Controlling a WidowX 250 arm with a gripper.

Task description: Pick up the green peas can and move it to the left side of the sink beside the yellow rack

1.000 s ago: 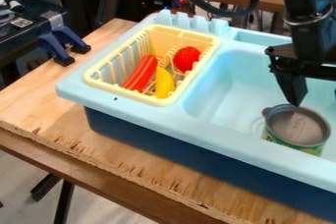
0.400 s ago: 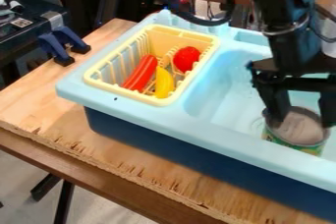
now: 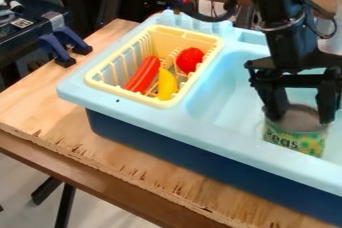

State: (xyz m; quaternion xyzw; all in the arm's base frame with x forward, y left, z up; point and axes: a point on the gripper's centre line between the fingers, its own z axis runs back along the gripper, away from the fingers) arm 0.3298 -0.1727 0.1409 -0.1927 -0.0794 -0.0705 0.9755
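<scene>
Splintery-edged plywood [image 3: 143, 179] lay nearest; inside the smooth, pale-blue sink [image 3: 214, 131], the gripper [image 3: 300, 120] straddled a cylindrical can [image 3: 294, 139], fingers wide apart at opposite sides; farther back, a slatted yellow basket [image 3: 110, 90] held a ridged red sausage [image 3: 143, 75], curved banana [image 3: 166, 84] and round red toy [image 3: 190, 60].

- My arm [image 3: 279, 9] comes in from the top edge, right of centre, its lower part near upright.
- My gripper [image 3: 302, 117] hangs below it, black, pointing down at the right.
</scene>
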